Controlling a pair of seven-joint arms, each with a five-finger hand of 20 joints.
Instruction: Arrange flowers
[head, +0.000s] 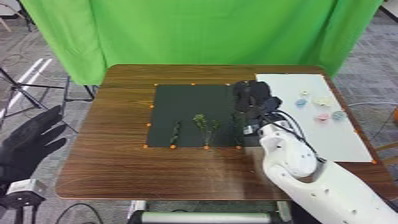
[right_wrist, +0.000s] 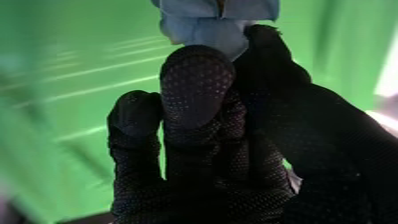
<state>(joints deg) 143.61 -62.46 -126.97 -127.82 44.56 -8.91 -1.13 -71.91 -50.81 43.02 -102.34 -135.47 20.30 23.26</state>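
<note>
1. Head view: take the dark mat (head: 187, 105) as your landmark. Three green stems lie on it: the left stem (head: 175, 134) and the middle stem (head: 206, 129) on its near half, and the right stem (head: 237, 128) just inside its right edge. Each has its long axis running roughly from the mat's near edge toward its far edge.
2. Your right hand (head: 253, 97) is over the mat's far right corner area, beyond the far end of the right stem and slightly to its right. It is clearly the nearer hand; your left hand (head: 25, 145) hangs well apart from the mat, off its left side, with its fingers spread wide.
3. Just right of the mat, the white sheet (head: 333, 145) bears loose flower heads (head: 322, 101) in cream, blue and pink.
4. Right wrist view: your right hand pinches a pale blue flower (right_wrist: 213, 32) between fingertips and thumb, the petals standing beyond the grip.
5. The next move, as I judge it, turns on the left stem: you likely need to bring the flower in line with its long axis and lower it at the far end. Off that line, flower and stem would look disjointed.
</note>
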